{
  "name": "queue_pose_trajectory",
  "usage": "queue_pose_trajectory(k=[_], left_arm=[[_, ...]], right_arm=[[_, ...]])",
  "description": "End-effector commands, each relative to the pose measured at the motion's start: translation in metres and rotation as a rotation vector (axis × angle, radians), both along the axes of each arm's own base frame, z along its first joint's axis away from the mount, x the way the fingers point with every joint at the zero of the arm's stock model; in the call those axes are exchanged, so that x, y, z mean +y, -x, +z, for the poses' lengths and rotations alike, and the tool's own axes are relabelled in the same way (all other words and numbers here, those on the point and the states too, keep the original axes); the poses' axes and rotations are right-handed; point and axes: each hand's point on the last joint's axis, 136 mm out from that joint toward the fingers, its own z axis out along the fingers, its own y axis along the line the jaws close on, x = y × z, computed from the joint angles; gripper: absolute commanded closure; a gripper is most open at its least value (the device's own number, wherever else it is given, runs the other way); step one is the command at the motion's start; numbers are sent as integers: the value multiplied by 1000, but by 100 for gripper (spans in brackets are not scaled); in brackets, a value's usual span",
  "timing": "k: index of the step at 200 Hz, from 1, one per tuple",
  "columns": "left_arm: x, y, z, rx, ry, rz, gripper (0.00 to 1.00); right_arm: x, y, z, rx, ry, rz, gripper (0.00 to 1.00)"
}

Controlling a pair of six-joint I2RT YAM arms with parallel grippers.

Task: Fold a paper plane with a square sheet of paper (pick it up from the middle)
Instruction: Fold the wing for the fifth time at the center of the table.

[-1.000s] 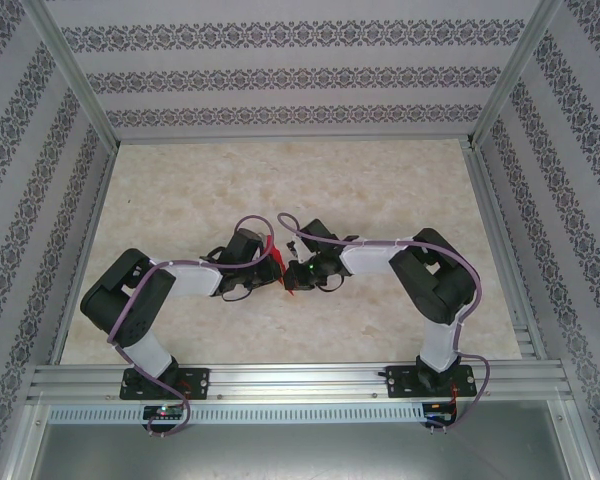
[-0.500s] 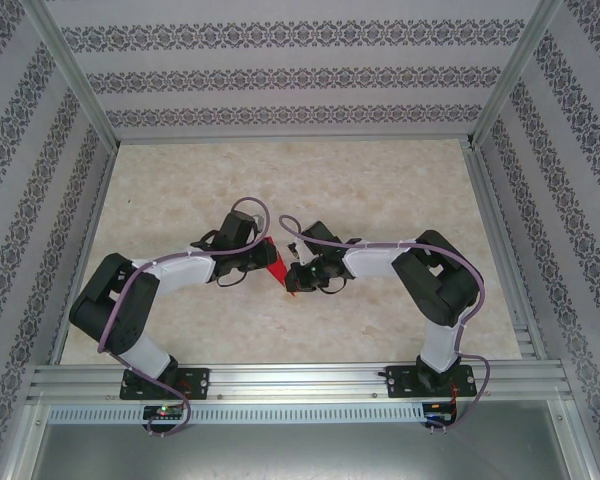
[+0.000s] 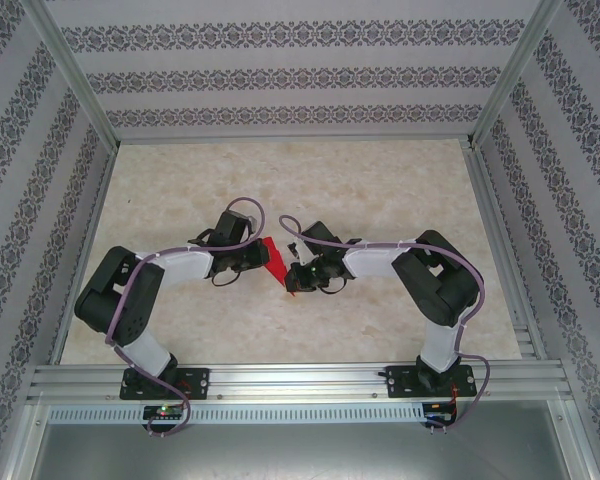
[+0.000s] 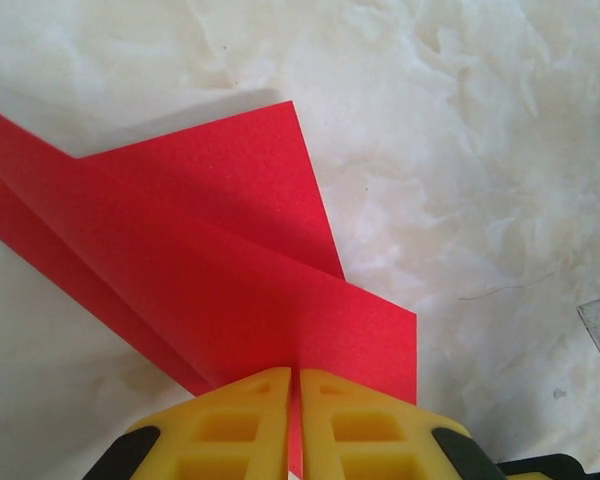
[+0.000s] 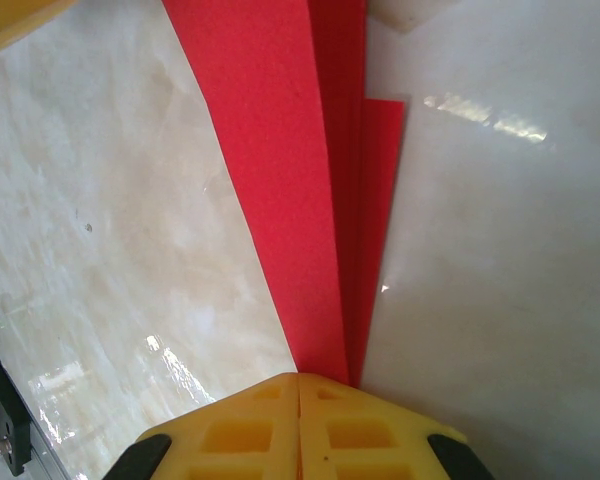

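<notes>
The square sheet of paper (image 3: 271, 256) is bright red and folded into narrow, overlapping layers, held just above the table's middle between both grippers. My left gripper (image 3: 259, 256) is shut on one end of it. In the left wrist view its yellow fingers (image 4: 250, 410) pinch a red flap, and the paper (image 4: 200, 260) fans out ahead with a crease across it. My right gripper (image 3: 294, 279) is shut on the other end. From the right wrist camera, the paper (image 5: 280, 150) runs away from the closed gripper (image 5: 300, 378) as a slim strip with stacked edges.
The marble-look tabletop (image 3: 380, 190) is boxed in by patterned walls and aluminium rails (image 3: 300, 380) along the near edge. Purple cables loop over both arms. Bare table lies behind and to both sides of the grippers.
My left gripper has swung forward and a little left, drawing its end of the red paper with it, so more red shows between the grippers. The right arm has hardly moved.
</notes>
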Motion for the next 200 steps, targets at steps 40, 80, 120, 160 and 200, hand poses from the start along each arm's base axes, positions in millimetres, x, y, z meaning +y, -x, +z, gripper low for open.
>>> queue_pose_trajectory(k=[40,80,120,160,200], left_arm=[[3,-12,-4,-19,0,-10,89],[5,-13,-9,-9,-4,-10,89],[7,-12,-14,8,-17,-2,89],[18,-7,-22,31,-59,34,89],[18,-2,-26,45,-49,25,89]], right_arm=[[-37,33,-48,123,186,-2,92],[-38,34,-49,126,187,-1,92],[-40,36,-50,131,191,0,92],[-42,38,-47,130,190,1,92],[-5,3,6,50,29,-22,91]])
